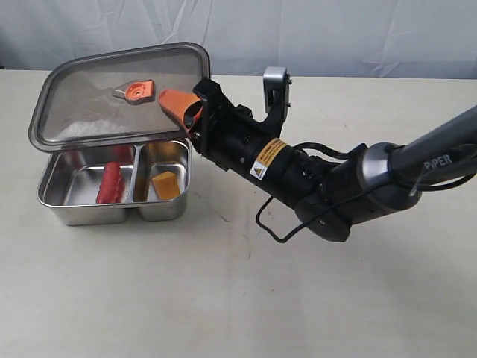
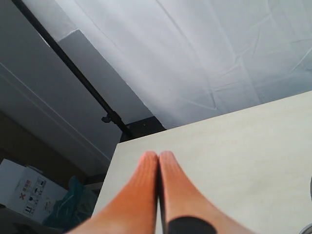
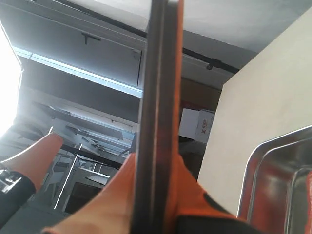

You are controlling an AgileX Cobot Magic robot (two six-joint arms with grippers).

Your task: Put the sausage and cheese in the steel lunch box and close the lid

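Table [image 1: 223, 298]: pale top; the box stands on its left part.
Right gripper [image 1: 186, 112]: reaches across from the right and is clamped on the right edge of the lid; in the right wrist view the edge runs between its fingers [image 3: 161, 195].
Lid [image 1: 97, 97]: held in the air, tilted, above the far side of the box; whether it touches the far rim I cannot tell.
Box [image 1: 82, 216]: open, two compartments.
Left gripper [image 2: 158, 161]: fingers pressed together with nothing between them, over a bare table corner, away from the work.
Sausage [image 1: 109, 183]: lies in the left, larger compartment.
Cheese [image 1: 165, 185]: lies in the right, smaller compartment.
Step, as I judge: both foods are in; only the closing remains.
Risk, largest: the grip is on one edge only, so the lid may turn or slip while it is lowered.
Risk, smaller: a tilted lid can land on one rim and push the light box along the table.
Risk, smallest: the seal may sit unevenly and not close.
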